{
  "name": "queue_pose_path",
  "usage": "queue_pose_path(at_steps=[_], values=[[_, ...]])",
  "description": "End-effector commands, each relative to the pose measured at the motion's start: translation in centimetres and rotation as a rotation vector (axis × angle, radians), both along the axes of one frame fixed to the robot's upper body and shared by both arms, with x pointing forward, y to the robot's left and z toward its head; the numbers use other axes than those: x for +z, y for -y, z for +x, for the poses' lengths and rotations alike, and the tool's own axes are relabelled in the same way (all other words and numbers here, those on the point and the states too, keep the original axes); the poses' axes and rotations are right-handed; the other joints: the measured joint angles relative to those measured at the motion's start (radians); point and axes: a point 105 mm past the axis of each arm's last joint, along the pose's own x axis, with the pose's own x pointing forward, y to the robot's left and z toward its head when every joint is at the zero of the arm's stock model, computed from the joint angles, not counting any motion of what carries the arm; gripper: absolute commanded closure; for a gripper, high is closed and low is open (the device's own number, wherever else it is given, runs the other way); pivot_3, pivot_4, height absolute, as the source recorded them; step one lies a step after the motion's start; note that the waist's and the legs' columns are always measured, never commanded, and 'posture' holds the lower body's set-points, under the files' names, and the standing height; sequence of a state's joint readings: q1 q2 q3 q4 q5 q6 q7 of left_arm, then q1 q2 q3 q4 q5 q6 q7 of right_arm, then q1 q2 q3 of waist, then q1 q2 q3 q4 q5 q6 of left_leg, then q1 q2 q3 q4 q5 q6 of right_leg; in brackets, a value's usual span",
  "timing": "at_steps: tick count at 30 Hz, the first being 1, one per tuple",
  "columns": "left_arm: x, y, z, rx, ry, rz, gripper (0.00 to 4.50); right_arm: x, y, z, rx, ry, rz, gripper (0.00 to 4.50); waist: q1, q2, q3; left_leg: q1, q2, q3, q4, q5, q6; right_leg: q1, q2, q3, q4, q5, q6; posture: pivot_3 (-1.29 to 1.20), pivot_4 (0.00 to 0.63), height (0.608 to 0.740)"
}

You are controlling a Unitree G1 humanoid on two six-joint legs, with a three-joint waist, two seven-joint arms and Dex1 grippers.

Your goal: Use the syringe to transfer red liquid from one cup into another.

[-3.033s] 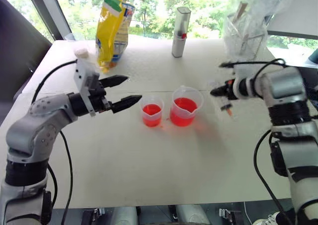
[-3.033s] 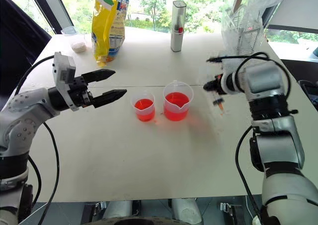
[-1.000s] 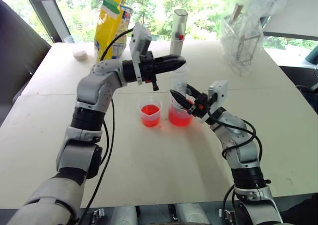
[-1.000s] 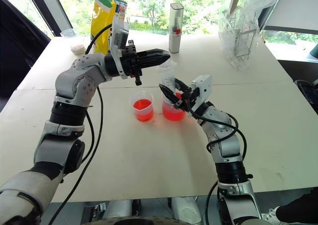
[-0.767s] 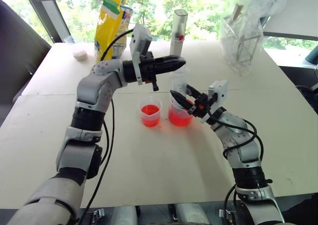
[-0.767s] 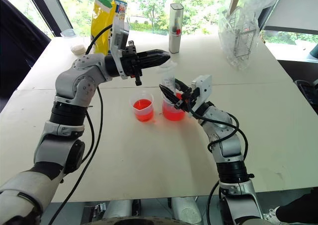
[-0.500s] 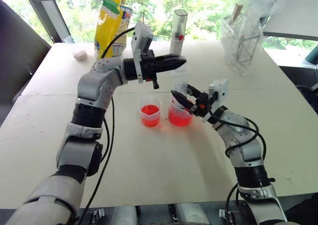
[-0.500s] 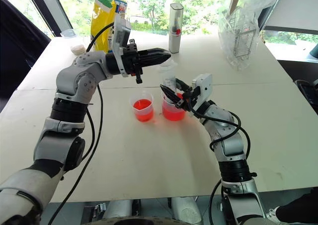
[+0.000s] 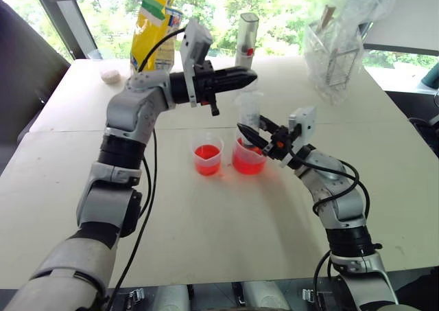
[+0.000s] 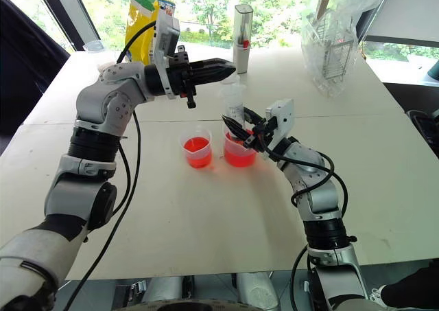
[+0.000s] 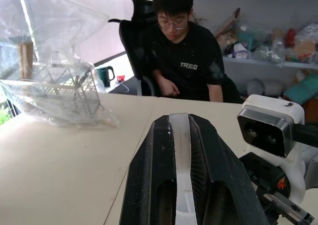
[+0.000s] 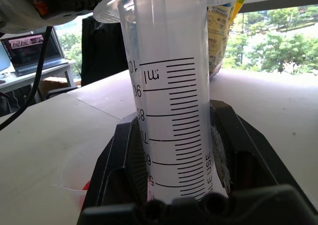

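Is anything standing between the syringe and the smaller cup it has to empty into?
Nothing visible. The fat clear plastic syringe, held upright by the right gripper, stands in the larger clear spouted beaker. The smaller clear cup sits right beside it to the robot's left, with bare table between.

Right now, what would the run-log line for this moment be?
right gripper: shut on syringe | syringe: upright in beaker | left gripper: shut on plunger top | small cup: holds red liquid, beside beaker

red liquid (image 9: 207, 152), clear syringe (image 12: 174, 111), black scale marks
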State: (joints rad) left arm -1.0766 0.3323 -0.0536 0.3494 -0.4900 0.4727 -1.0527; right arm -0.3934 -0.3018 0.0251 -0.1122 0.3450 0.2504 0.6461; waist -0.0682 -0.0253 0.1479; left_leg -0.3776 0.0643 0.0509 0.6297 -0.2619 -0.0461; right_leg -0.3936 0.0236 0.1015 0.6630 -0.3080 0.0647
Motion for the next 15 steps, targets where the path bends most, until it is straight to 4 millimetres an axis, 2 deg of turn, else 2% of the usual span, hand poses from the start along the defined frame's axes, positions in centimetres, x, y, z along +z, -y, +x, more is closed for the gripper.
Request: queue_pose_path(at_steps=[1, 15], values=[[6.79, -1.98, -0.78, 0.075, 0.238, -0.112, 4.42, -2.54, -0.66, -0.84, 0.053, -0.085, -0.062, 3.12, 0.000, 0.000, 0.000, 0.000, 0.000, 0.000, 0.000, 0.000, 0.000, 0.000, 0.000, 0.000, 0.000, 0.000, 0.000, 0.00, 0.150, 0.740], [7.10, -1.97, -0.96, 0.071, 0.249, -0.116, 4.42, -2.56, -0.79, -0.84, 0.056, -0.087, -0.060, 3.12, 0.000, 0.000, 0.000, 0.000, 0.000, 0.000, 0.000, 0.000, 0.000, 0.000, 0.000, 0.000, 0.000, 0.000, 0.000, 0.00, 0.150, 0.740]])
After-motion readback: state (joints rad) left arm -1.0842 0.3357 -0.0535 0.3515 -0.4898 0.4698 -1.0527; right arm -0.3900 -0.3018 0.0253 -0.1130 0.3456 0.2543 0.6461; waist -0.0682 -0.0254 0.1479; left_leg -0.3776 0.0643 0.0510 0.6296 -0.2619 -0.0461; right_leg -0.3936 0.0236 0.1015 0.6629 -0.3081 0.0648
